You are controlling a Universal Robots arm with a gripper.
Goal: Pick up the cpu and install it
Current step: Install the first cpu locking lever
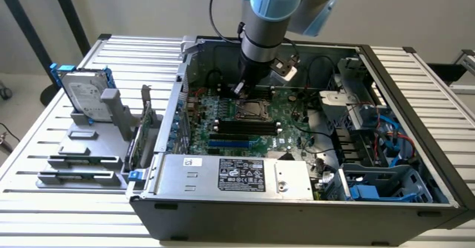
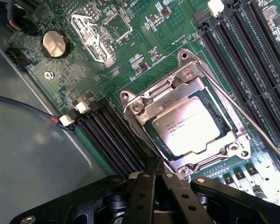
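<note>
The cpu (image 2: pixel 191 125), a small square chip with a silver-grey top and faint printing, lies flat in the motherboard socket (image 2: pixel 130 100), with the metal frame around its edges. A thin wire lever (image 2: pixel 252 125) runs along one side of the socket. My gripper (image 2: pixel 154 169) is shut, its black fingers pressed together with nothing between them, hovering just off the socket's edge and apart from the chip. In the exterior view the gripper (image 1: pixel 241 88) points down into the open computer case, just above the socket holding the cpu (image 1: pixel 252 109).
Black memory slots (image 2: pixel 252 56) flank the socket on both sides. A round coin battery (image 2: pixel 53 44) sits on the green board. The case walls (image 1: pixel 182 75), a power supply (image 1: pixel 237 175) and a drive cage (image 1: pixel 371 120) ring the board. A hard drive (image 1: pixel 85 95) stands in grey holders outside.
</note>
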